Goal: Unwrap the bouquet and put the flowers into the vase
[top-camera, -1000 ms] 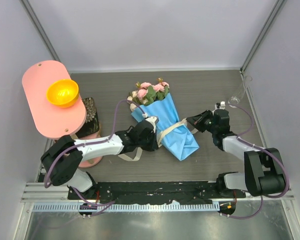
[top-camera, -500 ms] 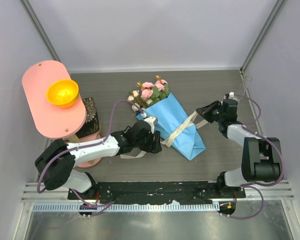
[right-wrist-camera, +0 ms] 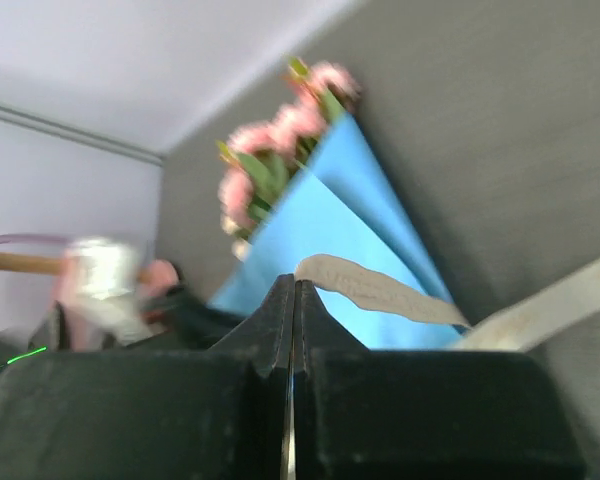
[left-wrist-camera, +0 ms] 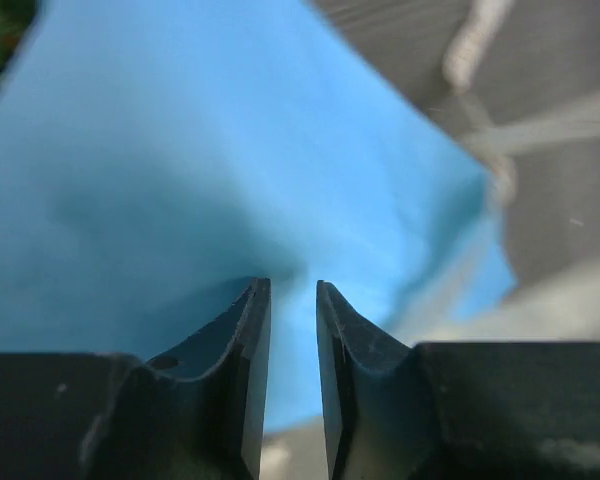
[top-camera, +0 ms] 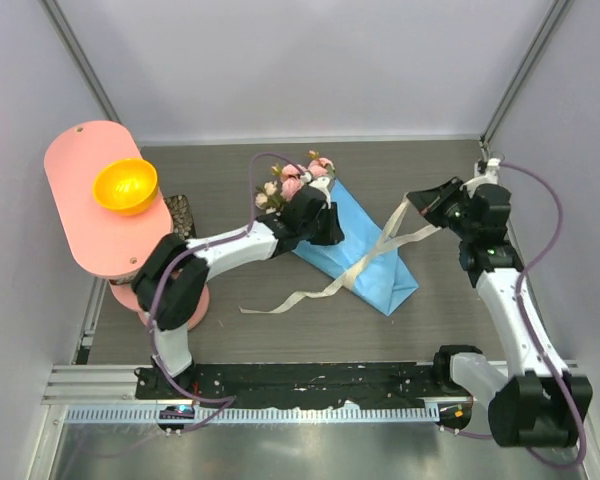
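**Overhead view.** Bouquet (top-camera: 365, 255) on its side near the middle of the desk (top-camera: 210, 170). Blue paper cone set diagonally, tip toward the near right, flowers (top-camera: 292, 182) at the open end toward the far left. Pink and cream heads with green leaves just past the paper's edge. Cream ribbon (top-camera: 300, 297) slack: one tail trailing over the desk toward the near left, strands crossing the lower cone, another strand raised off the cone up to the right end effector (top-camera: 427, 203). Left end effector (top-camera: 325, 225) down on the upper part of the cone, just beside the flowers. Pink oval stand (top-camera: 90, 230) at the left edge of the desk, orange bowl (top-camera: 125, 185) on top, dark patterned cup (top-camera: 180, 215) tucked against its side.

**Left wrist view.** Fingers (left-wrist-camera: 250, 330) parted by a narrow gap, tips right at the blue paper. Paper and a sliver of desk visible through the gap.

**Right wrist view.** Fingers pressed together, pinching the cream ribbon. Strand curling out from the tips and away to the right. Bouquet beyond, flowers uppermost.
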`<state>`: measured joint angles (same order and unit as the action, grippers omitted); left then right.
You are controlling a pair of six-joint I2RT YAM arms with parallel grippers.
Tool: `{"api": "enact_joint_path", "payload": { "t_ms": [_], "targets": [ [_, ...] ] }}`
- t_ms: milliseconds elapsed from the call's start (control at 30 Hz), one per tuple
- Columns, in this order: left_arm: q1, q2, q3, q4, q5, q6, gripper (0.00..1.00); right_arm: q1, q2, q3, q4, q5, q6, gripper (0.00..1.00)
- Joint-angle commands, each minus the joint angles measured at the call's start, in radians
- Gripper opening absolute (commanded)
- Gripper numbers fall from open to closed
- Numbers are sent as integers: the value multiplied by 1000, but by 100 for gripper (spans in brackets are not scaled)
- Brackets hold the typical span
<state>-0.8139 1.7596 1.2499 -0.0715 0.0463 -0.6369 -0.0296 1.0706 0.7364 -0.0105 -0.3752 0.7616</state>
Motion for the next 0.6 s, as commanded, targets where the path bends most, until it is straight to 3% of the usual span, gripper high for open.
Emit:
{"api": "enact_joint_path", "payload": {
  "t_ms": [0, 233, 567],
  "targets": [
    [79, 184, 55, -20, -30, -37, 27, 2, -187, 264, -233, 131, -102, 1],
    [87, 245, 34, 12, -62, -7, 31, 2, -265, 642, -436, 497, -272, 1],
    [88, 218, 11, -2, -53, 17, 32, 2, -264, 1076, -470, 957, -513, 1]
  ]
}}
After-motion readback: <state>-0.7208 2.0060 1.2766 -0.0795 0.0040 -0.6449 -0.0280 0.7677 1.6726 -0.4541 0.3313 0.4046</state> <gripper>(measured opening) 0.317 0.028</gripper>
